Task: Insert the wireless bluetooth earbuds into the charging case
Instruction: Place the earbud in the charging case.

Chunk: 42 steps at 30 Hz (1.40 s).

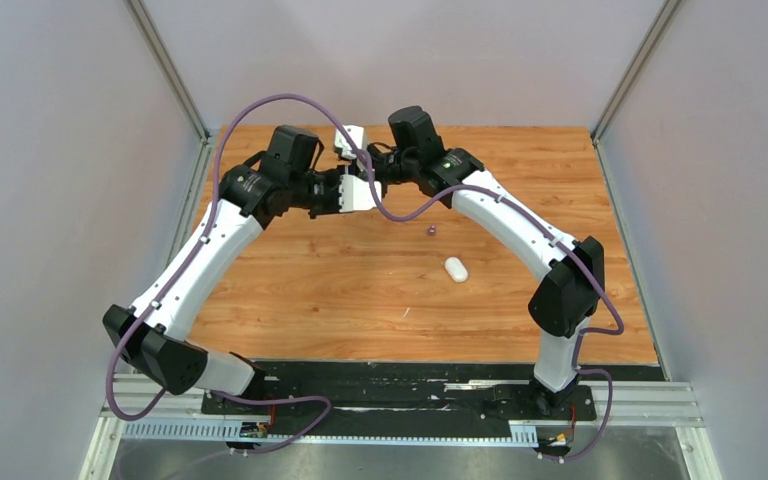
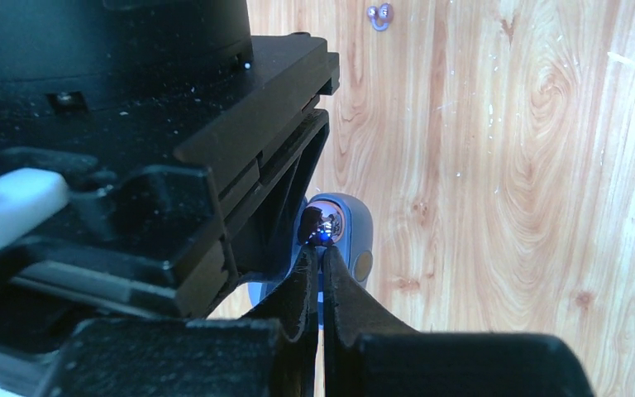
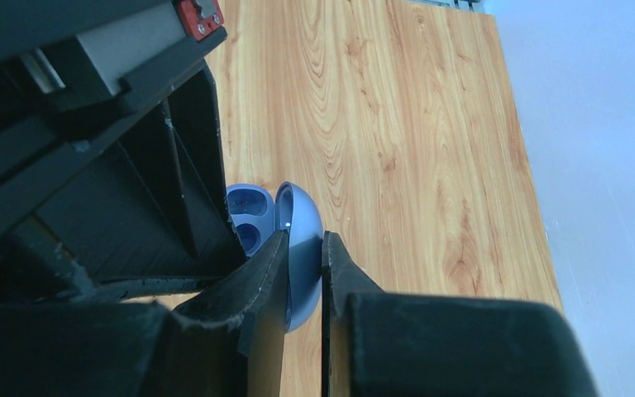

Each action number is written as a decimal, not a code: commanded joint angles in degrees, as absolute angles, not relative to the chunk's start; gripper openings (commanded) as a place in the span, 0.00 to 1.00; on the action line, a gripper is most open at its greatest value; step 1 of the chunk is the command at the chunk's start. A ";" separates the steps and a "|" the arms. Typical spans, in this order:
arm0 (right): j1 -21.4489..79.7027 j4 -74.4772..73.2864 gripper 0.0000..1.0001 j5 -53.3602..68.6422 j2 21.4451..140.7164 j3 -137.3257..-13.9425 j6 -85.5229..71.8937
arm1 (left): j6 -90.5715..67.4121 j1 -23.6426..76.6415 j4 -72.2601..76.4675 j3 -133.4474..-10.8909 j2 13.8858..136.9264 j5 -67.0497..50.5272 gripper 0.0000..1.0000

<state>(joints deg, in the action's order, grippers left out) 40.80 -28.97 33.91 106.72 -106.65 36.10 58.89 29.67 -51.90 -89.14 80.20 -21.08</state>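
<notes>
My right gripper (image 3: 304, 238) is shut on the raised lid (image 3: 302, 248) of an open blue charging case (image 2: 354, 236), which hangs above the wood at the back middle. Its base shows two round wells (image 3: 248, 217). A dark purple earbud (image 2: 312, 225) with a small blue light sits at one well. My left gripper (image 2: 321, 248) is shut, its tips touching that bud. A second dark purple earbud (image 1: 430, 230) lies loose on the table, and in the left wrist view that earbud (image 2: 379, 14) shows at the top edge. Both wrists hide the case in the top view.
A white pebble-shaped case (image 1: 456, 269) lies shut on the wooden table (image 1: 340, 290), right of centre and nearer than the loose bud. Grey walls (image 1: 60, 200) close in both sides and the back. The two wrists crowd together at the back middle.
</notes>
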 commanded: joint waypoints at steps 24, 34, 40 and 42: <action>42.45 -26.90 0.00 33.80 105.56 -108.50 37.44 | 59.73 30.10 -58.20 -97.94 85.56 -16.05 0.00; 42.62 -26.92 0.00 35.07 105.95 -109.95 37.70 | 57.85 30.13 -54.38 -96.94 86.48 -14.71 0.02; 42.71 -26.96 0.00 35.47 105.99 -110.20 37.71 | 57.72 30.13 -53.32 -97.19 87.11 -14.83 0.06; 42.88 -26.96 0.00 35.66 106.02 -110.37 37.63 | 57.26 30.14 -52.90 -97.20 87.36 -14.87 0.07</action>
